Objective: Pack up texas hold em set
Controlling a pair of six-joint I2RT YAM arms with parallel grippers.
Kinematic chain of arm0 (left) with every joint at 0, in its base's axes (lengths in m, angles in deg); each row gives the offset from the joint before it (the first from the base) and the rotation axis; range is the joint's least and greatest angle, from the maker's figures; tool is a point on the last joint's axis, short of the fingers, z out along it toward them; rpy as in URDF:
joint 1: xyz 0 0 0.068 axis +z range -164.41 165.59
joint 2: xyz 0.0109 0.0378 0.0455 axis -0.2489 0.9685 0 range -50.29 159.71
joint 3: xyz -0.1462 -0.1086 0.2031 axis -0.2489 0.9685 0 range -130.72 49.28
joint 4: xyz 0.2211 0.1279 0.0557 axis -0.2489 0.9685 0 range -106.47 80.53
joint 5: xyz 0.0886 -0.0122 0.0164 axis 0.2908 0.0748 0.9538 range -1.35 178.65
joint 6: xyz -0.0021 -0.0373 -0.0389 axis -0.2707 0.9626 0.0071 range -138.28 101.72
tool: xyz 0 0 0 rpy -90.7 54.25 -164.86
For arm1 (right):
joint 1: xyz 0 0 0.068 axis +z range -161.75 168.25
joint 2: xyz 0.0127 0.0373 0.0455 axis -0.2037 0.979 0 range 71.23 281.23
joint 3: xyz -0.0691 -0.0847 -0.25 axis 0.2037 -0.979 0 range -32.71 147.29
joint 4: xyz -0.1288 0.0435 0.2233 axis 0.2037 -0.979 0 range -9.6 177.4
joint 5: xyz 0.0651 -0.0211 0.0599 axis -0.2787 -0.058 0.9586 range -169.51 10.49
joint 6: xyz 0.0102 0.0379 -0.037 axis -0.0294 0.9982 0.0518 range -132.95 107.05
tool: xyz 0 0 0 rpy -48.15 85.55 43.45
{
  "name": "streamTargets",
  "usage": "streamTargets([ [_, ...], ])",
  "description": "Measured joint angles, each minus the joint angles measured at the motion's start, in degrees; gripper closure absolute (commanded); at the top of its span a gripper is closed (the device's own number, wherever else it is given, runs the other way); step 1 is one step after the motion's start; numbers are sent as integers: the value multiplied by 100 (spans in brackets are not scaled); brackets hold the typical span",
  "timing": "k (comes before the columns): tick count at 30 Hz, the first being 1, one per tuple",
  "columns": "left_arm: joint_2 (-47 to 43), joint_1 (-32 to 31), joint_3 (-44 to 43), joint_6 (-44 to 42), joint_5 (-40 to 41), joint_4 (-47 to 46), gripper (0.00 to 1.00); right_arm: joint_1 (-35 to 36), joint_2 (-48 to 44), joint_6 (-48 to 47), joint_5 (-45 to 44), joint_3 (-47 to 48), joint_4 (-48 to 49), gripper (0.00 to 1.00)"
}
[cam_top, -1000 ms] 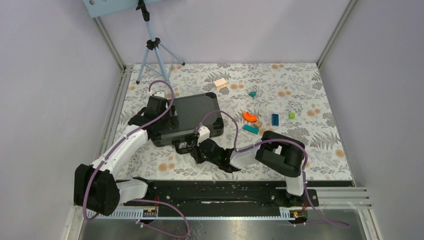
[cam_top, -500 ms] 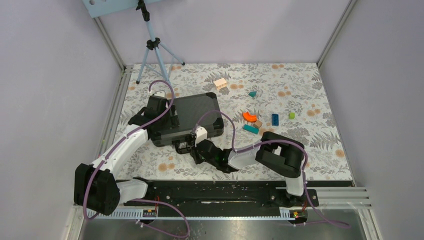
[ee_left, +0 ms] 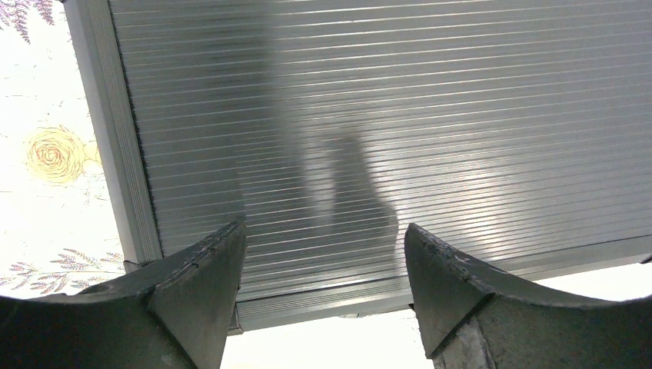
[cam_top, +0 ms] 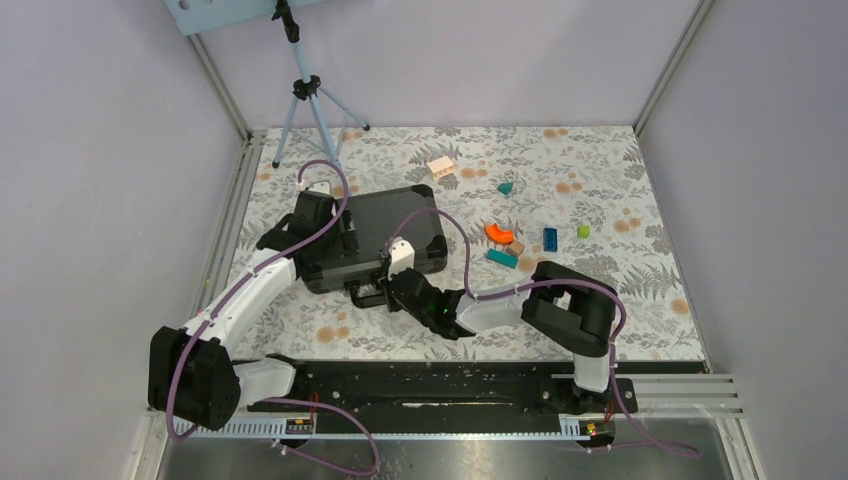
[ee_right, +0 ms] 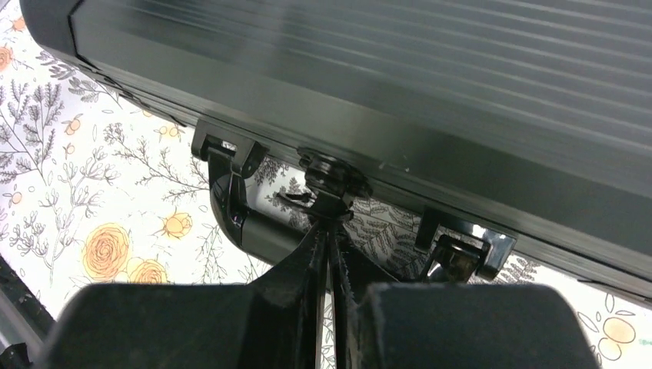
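Briefcase (cam_top: 385, 222) lies flat on the floral surface (cam_top: 600, 290), left of centre, with its lid down. The black shell is closed all round, so whatever it holds is hidden. No chips, cards or discs show anywhere outside it.

The left gripper (cam_top: 343, 238) is over the left part of the lid. In the left wrist view its fingers (ee_left: 200, 269) stand well apart with nothing between them, pointing at the ribbed lid near one edge, and their shadows fall on the ribs. Whether the tips touch the lid cannot be told.

The right gripper (cam_top: 378, 288) reaches in low to the near long side of the briefcase, where the handle (ee_right: 257, 234) hangs from two brackets. In the right wrist view its fingers (ee_right: 307, 257) are pressed together, leaving only a thin slit. Their tips sit just under a small round black fitting (ee_right: 330, 173) at the middle of that side, between the brackets. Whether they pinch any part of it cannot be told.

Loose blocks lie well apart from the briefcase, to its right: an orange curved block (cam_top: 498, 232), a teal block (cam_top: 501, 258) just beside it, a blue block (cam_top: 551, 238) and a small green block (cam_top: 583, 231). A peach block (cam_top: 441, 166) sits beyond the far right corner of the briefcase. A tripod (cam_top: 305, 95) stands at the far left of the surface.
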Motion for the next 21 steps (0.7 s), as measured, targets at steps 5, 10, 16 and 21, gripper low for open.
streamTargets([
  [5, 7, 0, -4, -2, 0, 2, 25, -7, 0, -138, -96, 181, -103, 89],
  [10, 11, 0, -7, -2, 0, 0, 25, -70, 0, -247, -107, 297, -166, 89],
  [16, 13, 2, -9, -4, 0, 0, 25, -125, 0, -291, -55, 326, -328, 89],
  [21, 15, 2, -9, -7, 0, 0, 25, -216, -7, -313, 17, 334, -409, 89],
])
